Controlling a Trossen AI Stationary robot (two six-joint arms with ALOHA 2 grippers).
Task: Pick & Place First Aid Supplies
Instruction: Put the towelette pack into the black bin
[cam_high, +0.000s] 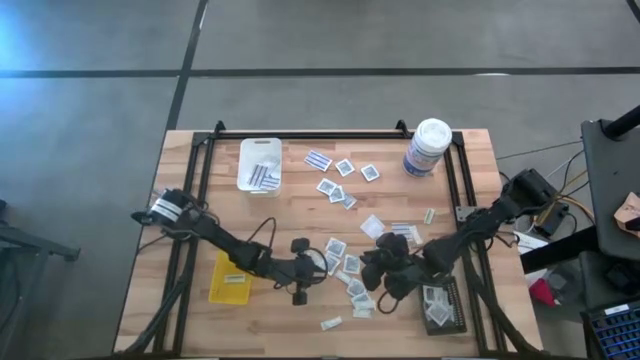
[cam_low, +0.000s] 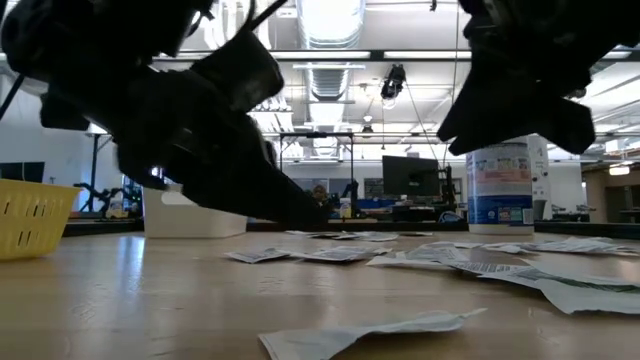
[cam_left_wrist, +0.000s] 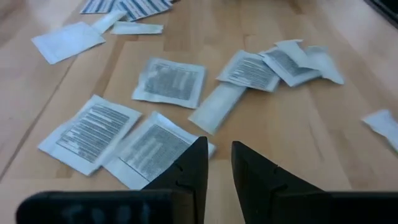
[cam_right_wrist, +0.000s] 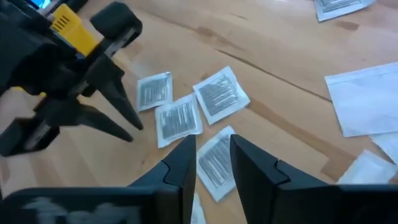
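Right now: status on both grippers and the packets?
Left gripper open, empty, low over the packets. Right gripper open, empty, above packet cluster. Nothing held. Arms close together mid-table.

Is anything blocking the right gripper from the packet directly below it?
Nothing visible does. The right gripper hangs with its jaws parted just over a white packet lying flat on the table, nothing on top of it. The left gripper is close beside, over neighbouring packets, so the arms could crowd each other.
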